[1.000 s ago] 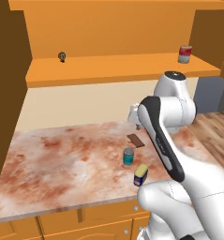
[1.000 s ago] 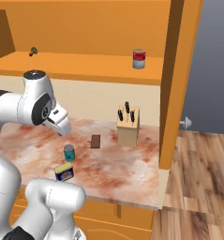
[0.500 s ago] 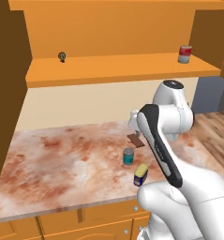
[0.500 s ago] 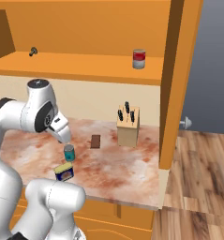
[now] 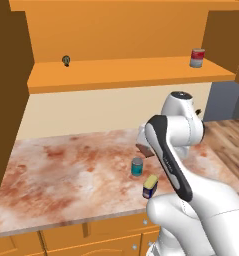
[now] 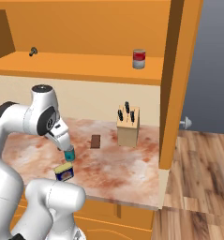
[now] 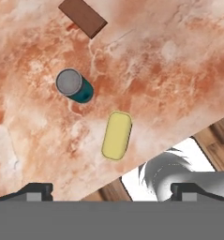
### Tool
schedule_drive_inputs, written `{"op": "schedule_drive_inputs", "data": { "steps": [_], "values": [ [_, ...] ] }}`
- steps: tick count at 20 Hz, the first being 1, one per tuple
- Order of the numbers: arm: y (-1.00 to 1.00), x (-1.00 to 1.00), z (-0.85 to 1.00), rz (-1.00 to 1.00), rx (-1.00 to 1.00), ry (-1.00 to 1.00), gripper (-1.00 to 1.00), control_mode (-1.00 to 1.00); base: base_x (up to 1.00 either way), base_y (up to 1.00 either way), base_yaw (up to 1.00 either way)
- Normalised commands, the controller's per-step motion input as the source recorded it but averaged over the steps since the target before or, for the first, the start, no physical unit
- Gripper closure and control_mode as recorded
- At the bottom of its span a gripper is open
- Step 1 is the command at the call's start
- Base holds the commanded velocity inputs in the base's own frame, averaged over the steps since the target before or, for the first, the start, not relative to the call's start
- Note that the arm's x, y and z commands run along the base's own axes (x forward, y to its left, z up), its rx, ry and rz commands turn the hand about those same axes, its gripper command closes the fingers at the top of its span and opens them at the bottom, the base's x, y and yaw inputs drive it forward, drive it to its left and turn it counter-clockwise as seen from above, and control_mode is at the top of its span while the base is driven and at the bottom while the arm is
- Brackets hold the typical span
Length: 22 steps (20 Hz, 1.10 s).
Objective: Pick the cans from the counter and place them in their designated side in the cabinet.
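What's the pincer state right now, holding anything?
Pincer: open and empty, fingertips spread wide, hovering above the teal can and the dark blue can on the counter.

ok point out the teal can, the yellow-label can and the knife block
teal can (image 7: pixel 69 81), hand view, on its silver top
yellow-label can (image 7: pixel 116 135), hand view, on its yellow top face
knife block (image 6: pixel 127 131), right base view, on its wooden front

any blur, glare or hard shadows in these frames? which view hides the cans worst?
Left base view: sharp, flat light, no glare; the arm crowds the teal can and dark blue can. Right base view: sharp; the claw overlaps the teal can. Hand view: crisp, only soft shadows on the counter, both cans unobstructed.
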Motion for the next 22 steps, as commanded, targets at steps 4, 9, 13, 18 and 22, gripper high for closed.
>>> {"op": "schedule_drive_inputs", "data": {
  "steps": [4, 9, 13, 18, 22],
  "values": [
    [0.0, -0.06, -0.14, -0.04, 0.0, 0.09, -1.0, -1.0, 0.0, 0.0, 0.0],
    [0.01, 0.0, -0.14, -0.01, 0.0, 0.04, -1.0, -1.0, 0.0, 0.0, 0.0],
    [0.0, 0.0, -0.15, 0.0, -0.01, 0.0, -1.0, -1.0, 0.0, 0.0, 0.0],
    [0.0, 0.0, -0.18, 0.0, 0.0, 0.0, -1.0, -1.0, 0.0, 0.0, 0.0],
    [0.0, 0.0, -0.17, 0.0, 0.0, -0.01, -1.0, -1.0, 0.0, 0.0, 0.0]
  ]
}}
